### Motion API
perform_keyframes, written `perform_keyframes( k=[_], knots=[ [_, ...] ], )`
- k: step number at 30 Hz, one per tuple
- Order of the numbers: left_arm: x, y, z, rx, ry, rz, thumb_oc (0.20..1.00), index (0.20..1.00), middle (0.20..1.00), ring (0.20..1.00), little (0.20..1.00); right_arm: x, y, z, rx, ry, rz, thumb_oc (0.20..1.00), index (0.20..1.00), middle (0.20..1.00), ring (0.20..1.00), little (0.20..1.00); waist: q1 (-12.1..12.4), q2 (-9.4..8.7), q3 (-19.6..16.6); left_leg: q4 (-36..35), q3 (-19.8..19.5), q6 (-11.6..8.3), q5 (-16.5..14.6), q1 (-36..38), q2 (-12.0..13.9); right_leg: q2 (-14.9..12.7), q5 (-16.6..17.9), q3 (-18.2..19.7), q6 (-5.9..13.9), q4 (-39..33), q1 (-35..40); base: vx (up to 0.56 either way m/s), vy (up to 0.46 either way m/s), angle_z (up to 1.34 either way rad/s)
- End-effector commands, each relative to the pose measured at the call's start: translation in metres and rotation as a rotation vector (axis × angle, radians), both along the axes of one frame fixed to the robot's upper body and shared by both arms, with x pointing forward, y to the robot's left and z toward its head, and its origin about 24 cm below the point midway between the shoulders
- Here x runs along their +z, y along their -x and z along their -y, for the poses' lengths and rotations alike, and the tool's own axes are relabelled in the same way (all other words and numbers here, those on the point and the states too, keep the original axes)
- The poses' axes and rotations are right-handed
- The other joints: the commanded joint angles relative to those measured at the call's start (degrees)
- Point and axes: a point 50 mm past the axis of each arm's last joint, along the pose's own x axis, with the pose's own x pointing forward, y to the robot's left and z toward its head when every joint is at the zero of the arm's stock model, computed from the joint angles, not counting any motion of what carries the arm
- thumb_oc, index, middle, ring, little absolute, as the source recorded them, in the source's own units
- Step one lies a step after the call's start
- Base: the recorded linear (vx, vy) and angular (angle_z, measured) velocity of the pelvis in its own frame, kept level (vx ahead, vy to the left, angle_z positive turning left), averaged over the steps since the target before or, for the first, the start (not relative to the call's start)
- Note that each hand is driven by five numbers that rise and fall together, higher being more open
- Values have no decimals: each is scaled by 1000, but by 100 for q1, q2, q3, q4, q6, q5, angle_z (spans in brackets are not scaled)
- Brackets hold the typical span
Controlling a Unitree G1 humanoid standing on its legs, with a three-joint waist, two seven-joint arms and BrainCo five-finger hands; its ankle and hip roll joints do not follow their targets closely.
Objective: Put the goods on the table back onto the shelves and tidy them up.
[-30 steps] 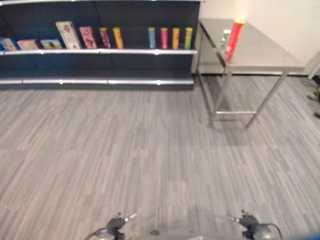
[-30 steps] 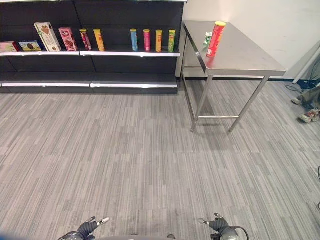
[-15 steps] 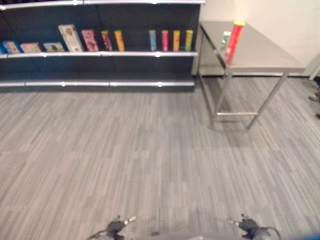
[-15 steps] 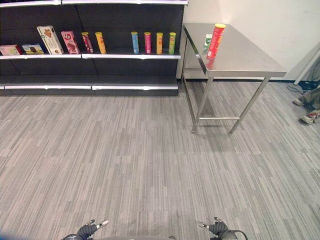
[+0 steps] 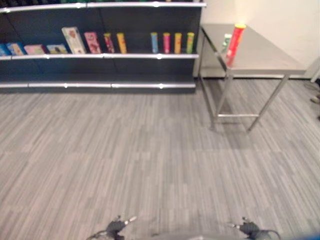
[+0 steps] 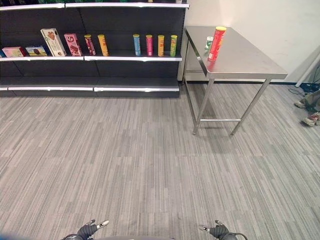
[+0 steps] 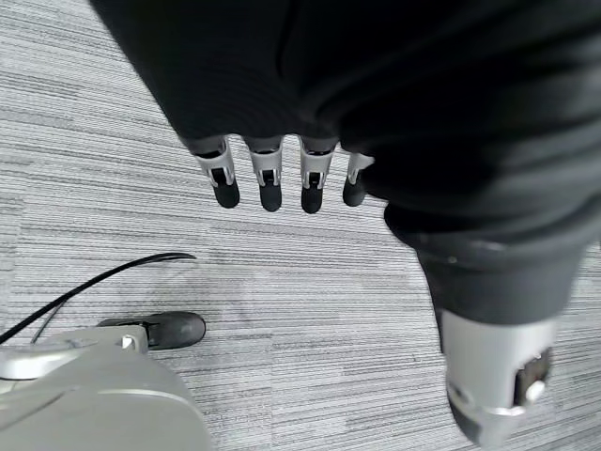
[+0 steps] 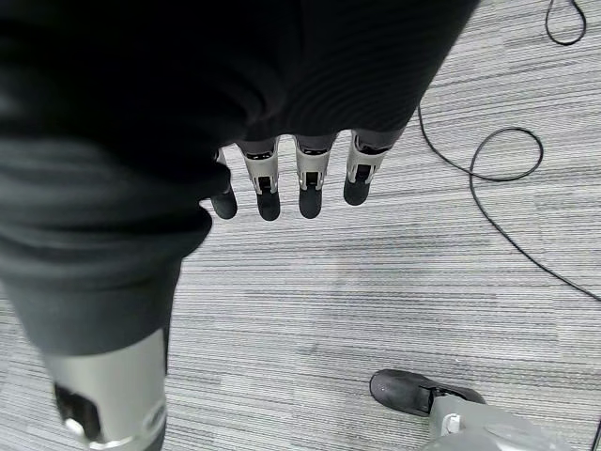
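Note:
A tall red tube with a yellow lid (image 6: 216,43) stands upright near the front left corner of the steel table (image 6: 245,62). A small green-and-white can (image 6: 209,42) stands just left of it. The dark shelves (image 6: 100,58) run along the far wall to the left of the table and carry a row of coloured tubes (image 6: 152,45) and some boxes (image 6: 52,42). My left hand (image 6: 89,229) and right hand (image 6: 219,230) hang low at the bottom edge, far from the table. Both hands' fingers (image 7: 270,178) (image 8: 282,188) are straight, over bare floor, holding nothing.
Grey striped carpet floor (image 6: 150,165) lies between me and the shelves and table. The table has thin steel legs with a low crossbar (image 6: 216,120). A person's shoes (image 6: 311,118) show at the right edge by the wall.
The whole picture has shifted slightly downward, so the camera has moved. The goods on the table and shelves have not moved, and both hands stay low.

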Motion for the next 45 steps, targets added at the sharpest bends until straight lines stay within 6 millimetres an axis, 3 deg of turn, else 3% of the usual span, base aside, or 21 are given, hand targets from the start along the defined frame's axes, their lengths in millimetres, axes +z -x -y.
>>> perform_keyframes(
  k=[1, 9, 13, 14, 15, 16, 18, 22, 23, 26, 30, 32, 33, 34, 35, 37, 38, 40, 41, 42, 45],
  knots=[
    [3, -22, 2, -39, -18, 47, 1000, 1000, 1000, 1000, 1000, 5, -18, 5, 17, 23, 43, 1000, 1000, 1000, 1000, 1000, 0, 71, 147, 38, 93, -196, -461, -16, 0, -323, -21, -188, 553, 42, -206, -23, 69, -16],
    [7, -30, -2, -11, -20, 79, 1000, 1000, 1000, 1000, 1000, 7, -26, 5, 18, 29, 55, 1000, 1000, 1000, 1000, 1000, 42, 47, 291, 38, 129, -17, -432, -243, -149, -454, 31, -50, 656, 333, -583, -22, 86, -8],
    [10, -38, -2, 11, -8, 115, 1000, 1000, 1000, 1000, 1000, 9, -30, 4, 23, 25, 67, 1000, 1000, 1000, 1000, 1000, 89, 69, 438, 107, 120, 161, -504, -306, -244, -581, -120, -45, 741, 1310, -1090, -4, 158, -18],
    [11, -39, -3, 16, -3, 123, 1000, 1000, 1000, 1000, 1000, 8, -27, 4, 22, 18, 62, 1000, 1000, 1000, 1000, 1000, 77, 78, 539, 167, 95, 271, -574, -235, -311, -701, 111, -43, 793, 2096, -1412, 35, 118, -14],
    [11, -39, -3, 16, -3, 123, 1000, 1000, 1000, 1000, 1000, 8, -27, 4, 22, 18, 62, 1000, 1000, 1000, 1000, 1000, 80, 72, 536, 171, 100, 274, -576, -243, -319, -709, 100, -34, 797, 2120, -1430, 129, 219, -21],
    [11, -39, -3, 16, -3, 120, 1000, 1000, 1000, 1000, 1000, 6, -21, 5, 6, 14, 49, 1000, 1000, 1000, 1000, 1000, 26, 92, 614, 160, 17, 331, -633, -129, -334, -758, 347, -26, 767, 2799, -1716, 156, 139, -10],
    [12, -40, -4, 19, -2, 130, 1000, 1000, 1000, 1000, 1000, 5, -16, 5, -12, 7, 40, 1000, 1000, 1000, 1000, 1000, -47, 119, 646, 95, -127, 315, -684, 14, -314, -728, 393, 55, 703, 3097, -2018, 193, 109, 8],
    [16, -49, -2, 26, 6, 165, 1000, 1000, 1000, 1000, 1000, 5, -13, 8, -44, 6, 42, 1000, 1000, 1000, 1000, 1000, -189, 123, 699, 38, -389, 218, -877, 224, -273, -657, 356, 3, 649, 2370, -2256, 303, -34, 58],
    [16, -51, -2, 37, 9, 170, 1000, 1000, 1000, 1000, 1000, 6, -14, 10, -59, 7, 53, 1000, 1000, 1000, 1000, 1000, -283, 49, 728, 38, -552, 142, -1086, 424, -300, -685, 529, -68, 744, 1423, -2428, 421, -88, 45],
    [15, -48, -2, 53, 16, 163, 1000, 1000, 1000, 1000, 1000, 7, -13, 11, -76, 4, 62, 1000, 1000, 1000, 1000, 1000, -424, 13, 748, 38, -719, -10, -1363, 822, -195, -738, 933, -434, 959, 348, -2590, 475, -96, 26],
    [13, -44, 1, 38, 30, 157, 1000, 1000, 1000, 1000, 1000, 8, -6, 15, -77, 5, 68, 1000, 1000, 1000, 1000, 1000, -575, 24, 645, 38, -823, -202, -1585, 1345, -30, -760, 1183, -764, 1060, 94, -2657, 582, -129, 41],
    [13, -44, 2, 32, 32, 157, 1000, 1000, 1000, 1000, 1000, 8, -2, 17, -67, 7, 58, 1000, 1000, 1000, 1000, 1000, -617, 97, 540, 58, -846, -333, -1369, 1530, 208, -589, 1244, -793, 923, 127, -2506, 554, -231, 75],
    [14, -45, 2, 41, 36, 169, 1000, 1000, 1000, 1000, 1000, 10, -4, 20, -72, 14, 66, 1000, 1000, 1000, 1000, 1000, -661, 178, 500, 427, -890, -445, -1044, 1440, 365, -428, 1278, -673, 829, 233, -2454, 370, -184, 25],
    [14, -45, 2, 41, 36, 169, 1000, 1000, 1000, 1000, 1000, 10, -4, 20, -72, 14, 66, 1000, 1000, 1000, 1000, 1000, -674, 161, 490, 427, -906, -442, -1032, 1422, 348, -451, 1281, -675, 832, 236, -2467, 491, -231, 14],
    [16, -50, 5, 39, 57, 188, 1000, 1000, 1000, 1000, 1000, 12, -7, 24, -85, 21, 82, 1000, 1000, 1000, 1000, 1000, -650, 234, 468, 1461, -890, -609, -378, 977, 458, -286, 1116, -639, 654, 304, -2202, 409, -216, 49],
    [17, -52, 4, 52, 69, 201, 1000, 1000, 1000, 1000, 1000, 17, -20, 26, -72, 22, 128, 1000, 1000, 1000, 1000, 1000, -603, 187, 506, 2964, -760, -755, 508, 223, 493, -146, 852, -634, 374, 229, -1822, 518, -343, 62],
    [20, -55, 2, 75, 68, 217, 1000, 1000, 1000, 1000, 1000, 22, -32, 26, -49, 31, 162, 1000, 1000, 1000, 1000, 1000, -530, 21, 589, 4037, -370, -594, 724, -403, 607, -104, 615, -606, 165, 128, -1488, 359, -285, 18],
    [21, -56, -1, 99, 68, 228, 1000, 1000, 1000, 1000, 1000, 25, -39, 25, -43, 30, 184, 1000, 1000, 1000, 1000, 1000, -424, -11, 652, 4409, -120, -494, 638, -573, 744, -21, 493, -520, 79, 71, -1266, 334, -218, -20],
    [21, -56, 0, 105, 72, 229, 1000, 1000, 1000, 1000, 1000, 27, -46, 24, -39, 27, 205, 1000, 1000, 1000, 1000, 1000, -339, -63, 688, 4590, 32, -402, 438, -840, 712, -10, 410, -427, 50, 49, -1117, 531, -171, -22],
    [19, -55, 0, 123, 72, 222, 1000, 1000, 1000, 1000, 1000, 30, -54, 21, -28, 20, 228, 1000, 1000, 1000, 1000, 1000, -190, -107, 767, 4515, 124, -317, 75, -1288, 622, 4, 222, -252, 53, 42, -860, 478, -75, -12],
    [18, -53, 2, 123, 77, 212, 1000, 1000, 1000, 1000, 1000, 31, -57, 18, -17, 12, 237, 1000, 1000, 1000, 1000, 1000, -93, -166, 789, 3838, 258, -284, -51, -1714, 619, -56, 66, -166, 112, 42, -634, 312, 24, -33]
  ],
)
